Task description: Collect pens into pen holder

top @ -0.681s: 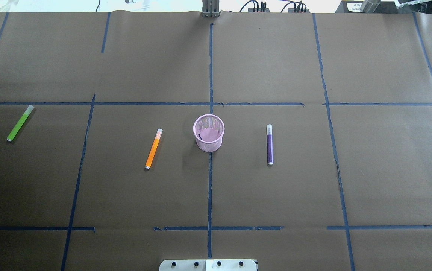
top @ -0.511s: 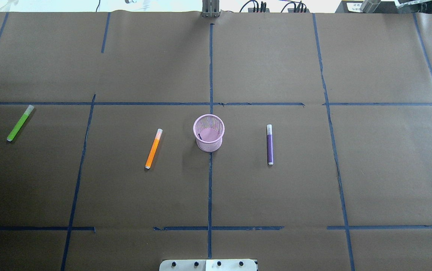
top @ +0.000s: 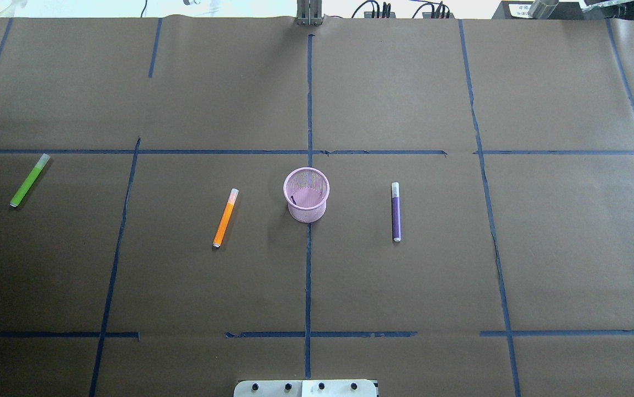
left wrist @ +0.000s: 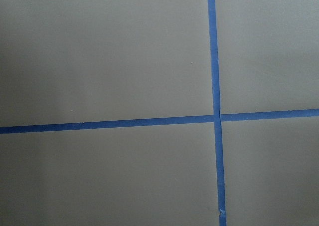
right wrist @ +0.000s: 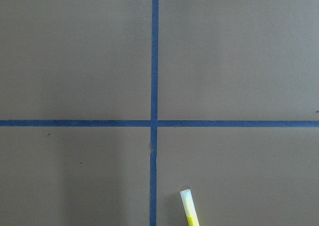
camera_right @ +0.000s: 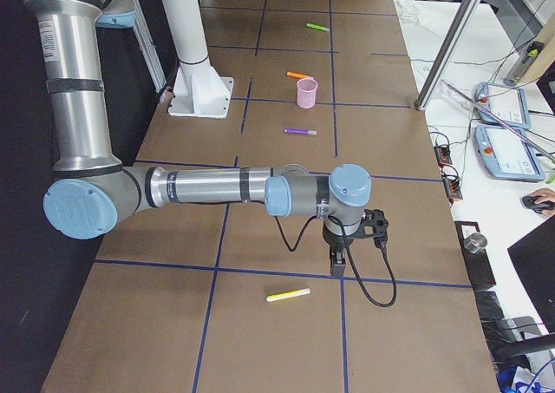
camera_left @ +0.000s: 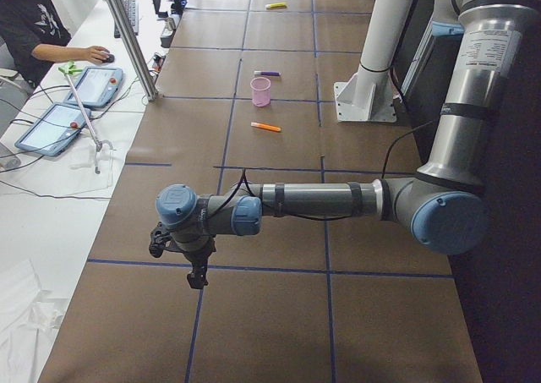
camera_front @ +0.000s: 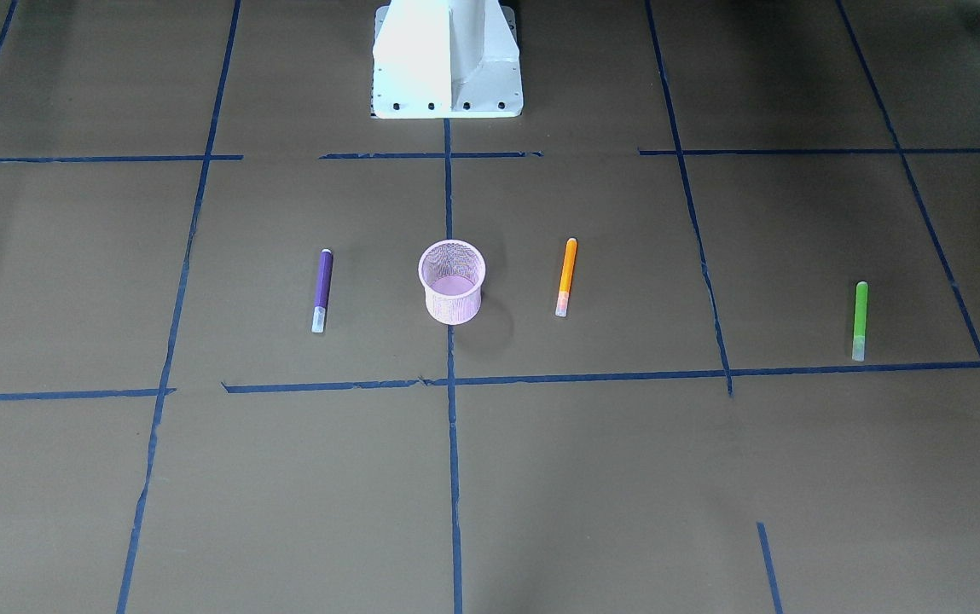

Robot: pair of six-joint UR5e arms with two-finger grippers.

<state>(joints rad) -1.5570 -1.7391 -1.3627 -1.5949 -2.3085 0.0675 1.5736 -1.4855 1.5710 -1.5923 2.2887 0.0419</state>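
No pen collected yet, we judge. Cup (top: 306, 194) sits mid-tabletop (top: 405, 82), purple pen (top: 396, 212) and orange pen (top: 225, 218) on either side. Green pen (top: 30, 180) lies toward the left end, yellow pen (camera_right: 288, 295) near the right end, just beside right claw (camera_right: 338, 270). Right claw and left claw (camera_left: 196, 280): can't tell if open or closed. Next: centre right claw over yellow pen, descend.

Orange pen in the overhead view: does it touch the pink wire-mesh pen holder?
No, the slim orange pen lies flat, clearly apart from the round pink wire-mesh pen holder.

Pen holder (top: 307, 210) wire mesh; table (top: 405, 82) seemingly matt paper.
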